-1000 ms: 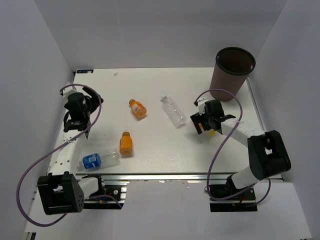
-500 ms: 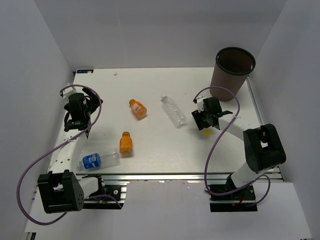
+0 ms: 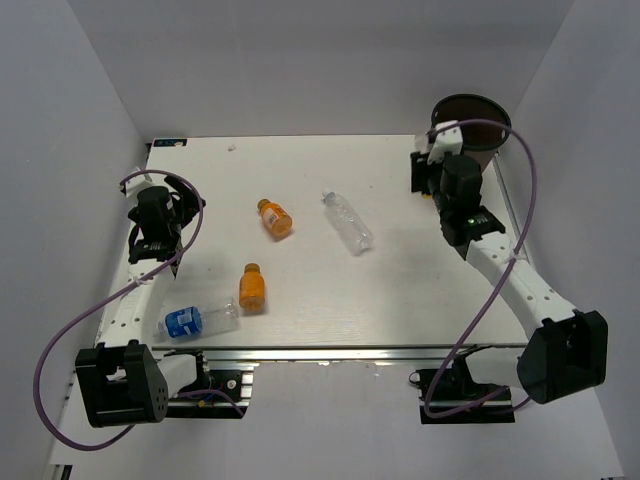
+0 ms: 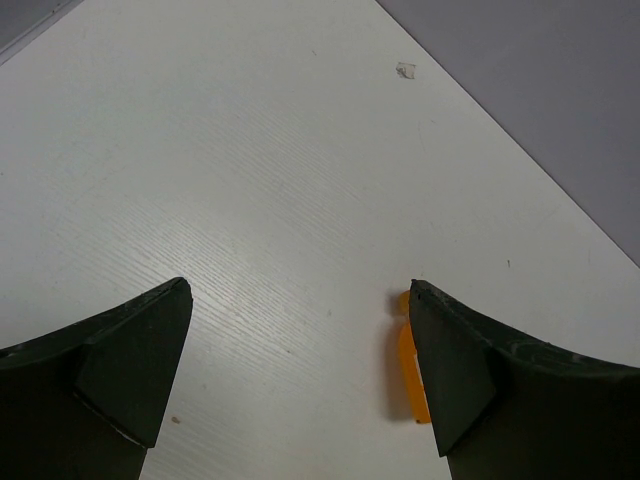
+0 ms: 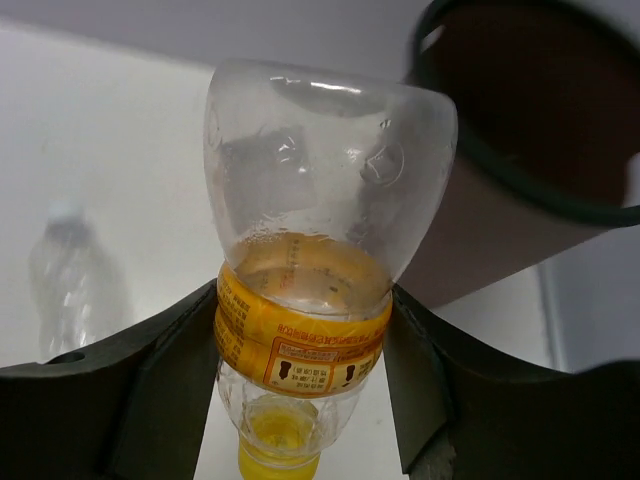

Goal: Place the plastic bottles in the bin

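Right claw (image 3: pixel 437 165): pinching the small clear bottle (image 5: pixel 320 200) at its orange label band, one finger on each side. The bottle's long axis runs across the claw's reach, with the base pointing up and the yellow-orange cap down. A little yellow liquid sits at the cap end.

Key relation: in the right wrist view the bin (image 5: pixel 480 250) lies just past the bottle's base and off to its right, dark mouth open and rim clear of obstruction. In the top view the claw stands at the bin's near-left rim, raised off the counter (image 3: pixel 330 300). Judgement: the bottle is beside the mouth, not yet over it. The coming move is a short carry forward and to the right, then a release. The risk is clipping the rim if it is let go too soon.

Left claw (image 4: pixel 300 300): spread wide, holding nothing, high over the left side of the counter and well apart from the bin.

On the counter:
- Two orange bottles (image 3: pixel 276 218) (image 3: pixel 251 286), lying left of centre.
- The plain clear bottle (image 3: pixel 348 222), lying slantwise near centre.
- The blue-label bottle (image 3: pixel 197 320), lying near the front left edge, closest to the left arm.
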### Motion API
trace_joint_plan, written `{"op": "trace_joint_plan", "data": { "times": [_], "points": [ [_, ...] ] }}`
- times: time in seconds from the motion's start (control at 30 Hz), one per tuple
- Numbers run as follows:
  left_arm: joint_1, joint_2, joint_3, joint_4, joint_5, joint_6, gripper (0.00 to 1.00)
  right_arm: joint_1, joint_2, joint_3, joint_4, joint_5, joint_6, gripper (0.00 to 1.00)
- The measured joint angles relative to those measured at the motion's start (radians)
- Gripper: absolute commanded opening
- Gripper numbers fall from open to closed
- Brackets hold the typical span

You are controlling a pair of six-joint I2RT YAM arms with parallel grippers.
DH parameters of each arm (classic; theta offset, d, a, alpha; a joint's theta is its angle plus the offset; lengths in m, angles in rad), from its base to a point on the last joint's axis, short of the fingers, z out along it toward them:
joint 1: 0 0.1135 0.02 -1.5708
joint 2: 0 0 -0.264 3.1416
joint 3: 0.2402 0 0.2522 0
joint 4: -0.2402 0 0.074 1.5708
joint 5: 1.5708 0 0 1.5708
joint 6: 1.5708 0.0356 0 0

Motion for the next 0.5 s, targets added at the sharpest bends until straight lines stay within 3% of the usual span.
{"op": "trace_joint_plan", "data": {
  "times": [0.13, 0.3, 0.4, 0.5],
  "points": [
    [0.000, 0.000, 0.000, -0.008, -0.005, 0.000, 0.98, -0.037, 0.061, 0.144, 0.119, 0.140, 0.000, 0.35],
    [0.000, -0.002, 0.000, -0.014, -0.007, 0.000, 0.98, -0.150, 0.237, 0.375, 0.183, 0.194, 0.017, 0.36],
    [0.000, -0.006, 0.000, -0.014, -0.007, 0.000, 0.98, -0.217, 0.368, 0.514, 0.183, 0.198, 0.040, 0.53],
    [0.000, -0.008, 0.000, -0.014, -0.011, 0.000, 0.98, -0.270, 0.497, 0.633, 0.159, 0.202, 0.063, 0.60]
  ]
}}
